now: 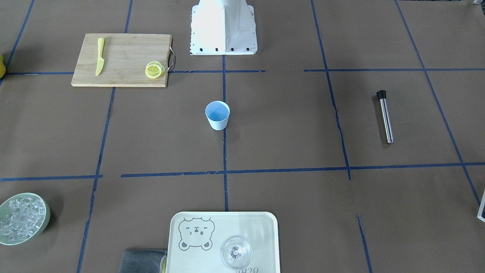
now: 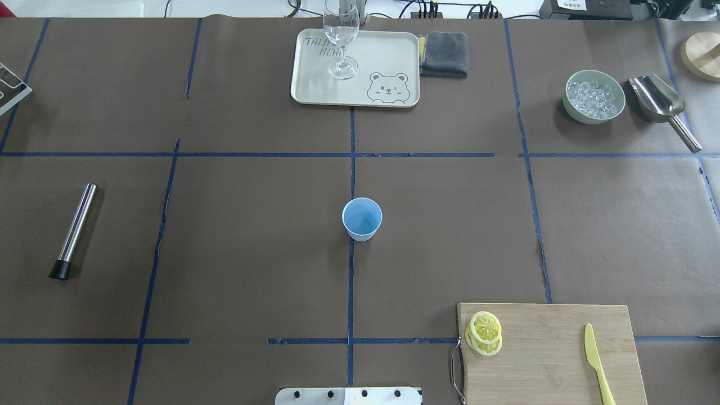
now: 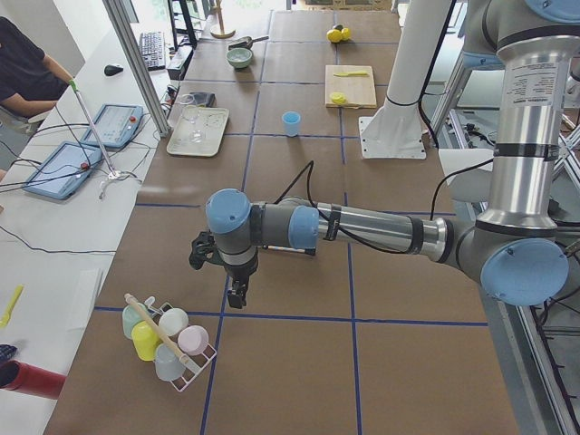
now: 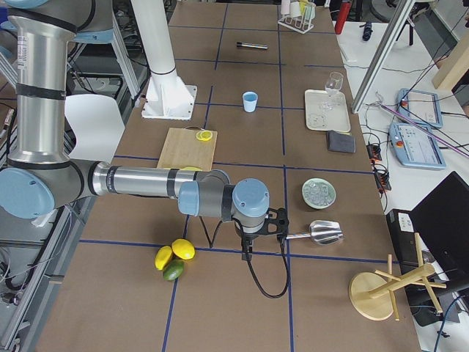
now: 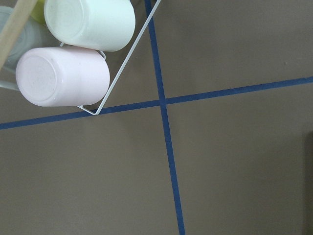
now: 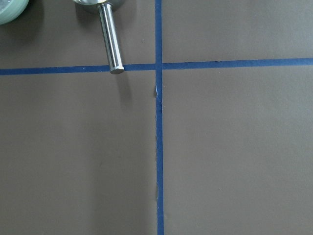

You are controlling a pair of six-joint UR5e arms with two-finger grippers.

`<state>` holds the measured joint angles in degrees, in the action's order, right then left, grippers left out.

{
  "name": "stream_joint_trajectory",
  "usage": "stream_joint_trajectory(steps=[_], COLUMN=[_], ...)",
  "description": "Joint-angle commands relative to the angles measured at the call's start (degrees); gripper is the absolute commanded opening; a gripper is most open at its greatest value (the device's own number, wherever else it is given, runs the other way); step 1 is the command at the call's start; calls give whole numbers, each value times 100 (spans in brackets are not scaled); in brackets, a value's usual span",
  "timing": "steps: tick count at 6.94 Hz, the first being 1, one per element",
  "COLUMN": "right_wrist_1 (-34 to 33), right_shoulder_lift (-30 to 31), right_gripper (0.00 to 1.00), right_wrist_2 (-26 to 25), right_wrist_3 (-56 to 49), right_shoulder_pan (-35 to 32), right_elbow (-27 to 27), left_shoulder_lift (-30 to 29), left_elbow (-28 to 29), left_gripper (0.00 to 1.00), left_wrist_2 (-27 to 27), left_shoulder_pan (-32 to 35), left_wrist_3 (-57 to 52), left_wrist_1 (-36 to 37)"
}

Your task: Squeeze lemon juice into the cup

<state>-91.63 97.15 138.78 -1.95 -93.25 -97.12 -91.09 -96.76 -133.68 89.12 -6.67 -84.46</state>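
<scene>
1. The left claw (image 3: 236, 294) hangs over the table's (image 2: 225, 247) left end; it is open.
2. The cup (image 2: 361, 219) stands upright mid-table.
3. The lemon (image 2: 485, 325) tops a stack on the cutting board (image 2: 551, 354). It is probably soft and slippery, so pinch it across the rind.
4. The right claw (image 4: 246, 251): open too.

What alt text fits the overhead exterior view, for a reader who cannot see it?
A light-blue cup stands upright at the centre of a brown table. A stack of lemon slices and a yellow knife lie on a wooden cutting board at lower right; no arm shows.
</scene>
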Motion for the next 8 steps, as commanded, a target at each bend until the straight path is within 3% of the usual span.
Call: stream_joint_trajectory(steps=[1, 4, 7, 8], right_wrist_1=[14, 75, 154, 215], right_shoulder_lift=[-46, -274, -336, -363], right_gripper=[100, 100, 100, 100], right_wrist_2=[-70, -97, -289, -612], right_wrist_3=[-59, 341, 2551, 3229], right_shoulder_pan=[0, 17, 1480, 2016], right_elbow=[-27, -192, -1640, -1983], left_shoulder_lift=[-14, -22, -23, -31], left_elbow=[-70, -97, -368, -448], left_gripper=[100, 100, 100, 100], left_wrist_2=[0, 0, 0, 0], left_shoulder_pan=[0, 0, 0, 0], left_wrist_3=[-1, -1, 34, 25], left_wrist_1=[0, 0, -264, -281])
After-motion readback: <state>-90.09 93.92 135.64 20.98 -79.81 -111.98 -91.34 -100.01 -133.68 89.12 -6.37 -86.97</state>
